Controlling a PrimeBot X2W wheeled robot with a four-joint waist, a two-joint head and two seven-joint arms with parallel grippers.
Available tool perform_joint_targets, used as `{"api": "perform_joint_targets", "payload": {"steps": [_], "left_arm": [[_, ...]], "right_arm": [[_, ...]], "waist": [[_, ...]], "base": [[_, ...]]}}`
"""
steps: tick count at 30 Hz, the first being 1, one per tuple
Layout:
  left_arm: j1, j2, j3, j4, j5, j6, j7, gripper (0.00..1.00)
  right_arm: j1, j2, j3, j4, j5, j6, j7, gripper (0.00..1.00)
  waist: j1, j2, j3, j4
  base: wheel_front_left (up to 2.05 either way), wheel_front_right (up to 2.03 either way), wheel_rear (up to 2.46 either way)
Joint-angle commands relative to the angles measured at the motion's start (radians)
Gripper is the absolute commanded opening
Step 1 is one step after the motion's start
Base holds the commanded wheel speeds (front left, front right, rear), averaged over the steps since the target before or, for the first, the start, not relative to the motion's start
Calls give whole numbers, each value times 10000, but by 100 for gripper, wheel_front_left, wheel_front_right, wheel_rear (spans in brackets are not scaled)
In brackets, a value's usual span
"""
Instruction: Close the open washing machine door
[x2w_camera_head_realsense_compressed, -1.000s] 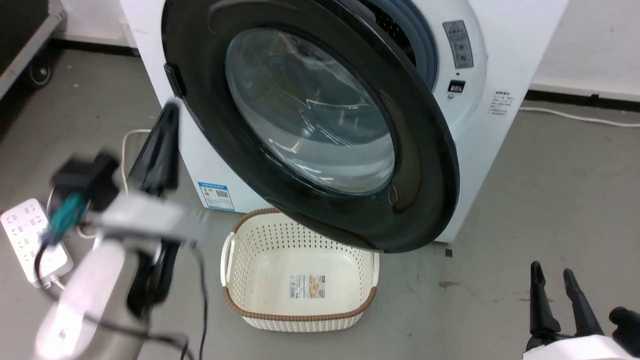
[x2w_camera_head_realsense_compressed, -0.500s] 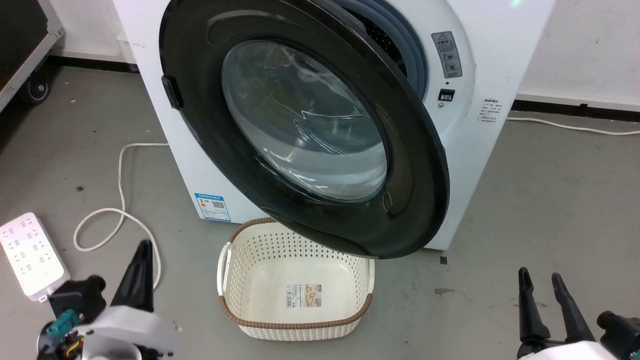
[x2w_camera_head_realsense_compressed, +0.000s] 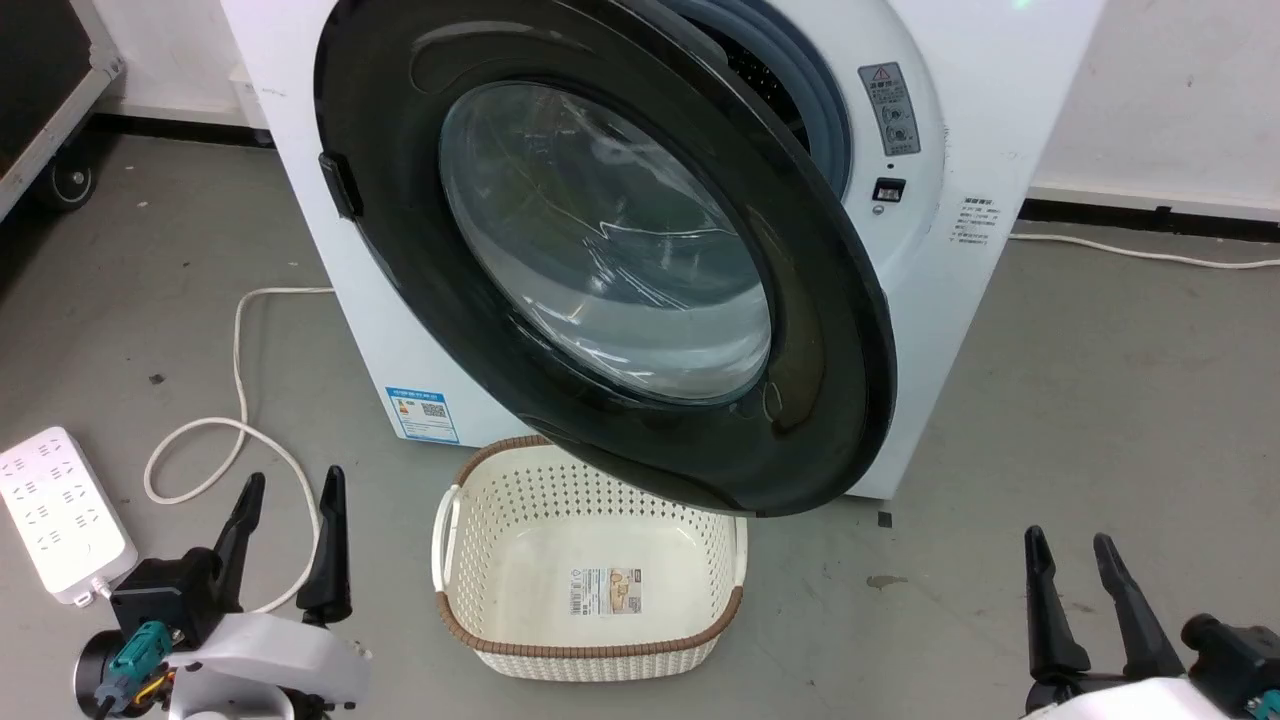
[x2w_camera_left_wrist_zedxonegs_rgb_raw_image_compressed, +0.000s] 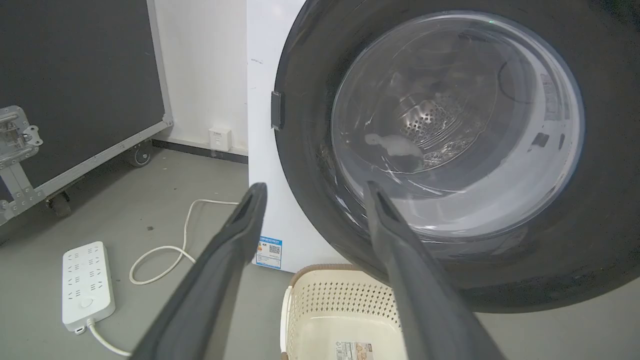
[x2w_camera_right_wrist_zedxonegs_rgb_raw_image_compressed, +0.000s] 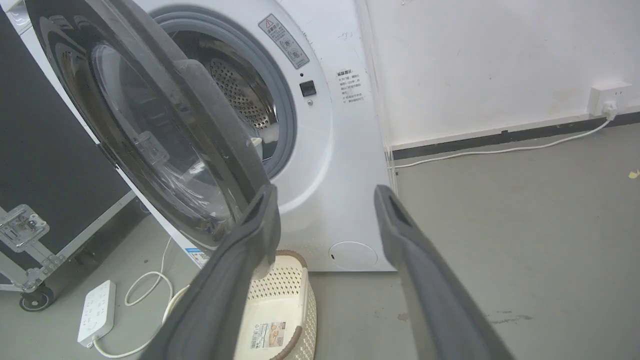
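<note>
The washing machine door (x2w_camera_head_realsense_compressed: 600, 250) stands swung out from the white machine (x2w_camera_head_realsense_compressed: 960, 280), its glossy black rim and clear glass bowl facing me. A small black tab (x2w_camera_head_realsense_compressed: 338, 185) sits on its left edge. The door's lower right edge hangs over the basket. The grey ring and steel drum (x2w_camera_right_wrist_zedxonegs_rgb_raw_image_compressed: 240, 95) show behind it. My left gripper (x2w_camera_head_realsense_compressed: 295, 478) rests low at the lower left, open and holding nothing, well apart from the door (x2w_camera_left_wrist_zedxonegs_rgb_raw_image_compressed: 450, 125). The right gripper (x2w_camera_head_realsense_compressed: 1065, 538) is open at the lower right, also apart from the door (x2w_camera_right_wrist_zedxonegs_rgb_raw_image_compressed: 150, 125). Both pairs of fingers, left (x2w_camera_left_wrist_zedxonegs_rgb_raw_image_compressed: 315, 187) and right (x2w_camera_right_wrist_zedxonegs_rgb_raw_image_compressed: 326, 191), are spread.
A cream perforated basket (x2w_camera_head_realsense_compressed: 445, 530) with a brown rim stands on the floor under the door. A white power strip (x2w_camera_head_realsense_compressed: 60, 515) and its looping cable (x2w_camera_head_realsense_compressed: 235, 350) lie at the left. A black wheeled case (x2w_camera_head_realsense_compressed: 50, 60) is at the far left. Another cable (x2w_camera_head_realsense_compressed: 1130, 255) runs along the right wall.
My left arm has come down from beside the door's left edge to the lower left, fingers now spread. The camera shifted slightly. The door stays open.
</note>
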Motion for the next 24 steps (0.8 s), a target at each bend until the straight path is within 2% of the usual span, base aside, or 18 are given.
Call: {"api": "perform_joint_targets", "payload": {"steps": [1,2,3,4,11,16,24], "left_arm": [[105,-65,89,-102,157,-8,-55,100],[96,-83,108,-146,235,-23,-55,100],[93,-112,131,-187,299,-33,-55,100],[91,-141,154,-216,346,-47,-55,100],[30,-356,339,-409,620,-164,-55,100],[-66,-543,419,-493,770,-306,-55,100],[-359,-784,602,-413,892,-680,-55,100]], "right_arm": [[78,-6,27,-177,-276,10,-44,100],[59,-6,33,-247,-416,10,-44,90],[27,-6,32,-333,-509,10,-44,29],[-7,-6,105,-418,-692,10,-44,0],[-607,-6,1239,-805,-1324,10,-27,0],[-1466,-6,1980,-375,-1618,10,239,0],[-3095,-6,1712,1193,-1700,10,167,0]], "waist": [[0,0,39,8],[0,0,54,11],[0,0,71,16],[0,0,91,23],[0,0,330,124],[0,0,600,298],[0,0,1165,628]], "base": [[0,0,0],[0,0,0],[0,0,0],[0,0,0],[0,0,0],[0,0,0],[0,0,0]]}}
